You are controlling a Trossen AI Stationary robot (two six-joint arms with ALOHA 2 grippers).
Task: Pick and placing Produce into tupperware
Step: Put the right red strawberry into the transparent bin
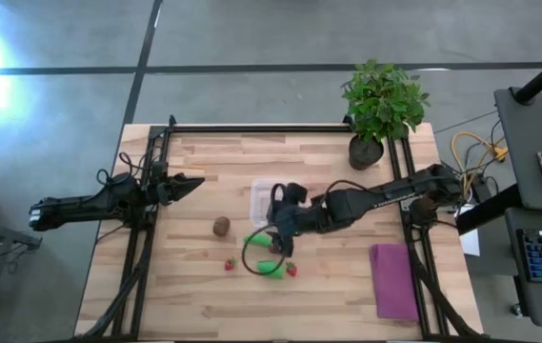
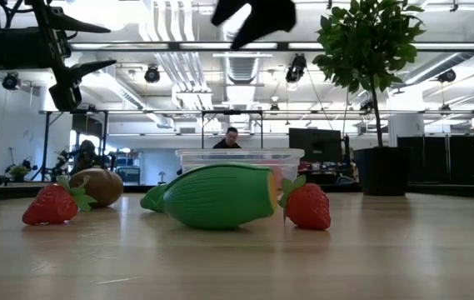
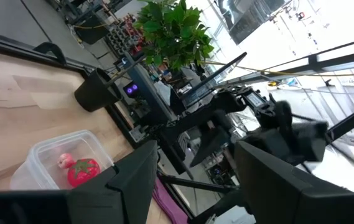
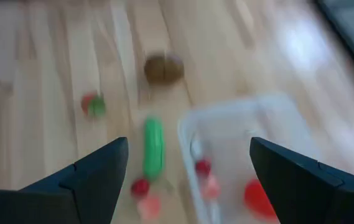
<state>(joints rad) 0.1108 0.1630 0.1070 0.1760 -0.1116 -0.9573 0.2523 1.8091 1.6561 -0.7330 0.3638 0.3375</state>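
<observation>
The clear tupperware (image 4: 245, 149) stands mid-table and holds a red strawberry (image 3: 82, 172) and a pink piece (image 3: 65, 160). On the wood nearby lie a brown kiwi (image 1: 221, 226), a green oblong piece (image 4: 153, 148), a second green piece (image 1: 272, 270) and two strawberries (image 1: 230, 265) (image 1: 291, 270). My right gripper (image 4: 189, 149) hangs open above the tupperware's near-left corner and the green piece, with nothing between its fingers. My left gripper (image 3: 196, 149) waits open at the table's left, raised and pointing about level.
A potted plant (image 1: 380, 105) stands at the far right corner. A purple cloth (image 1: 394, 281) lies flat at the near right. Black rails (image 1: 137, 257) run along the table's left and right sides. Bare wood lies along the near edge.
</observation>
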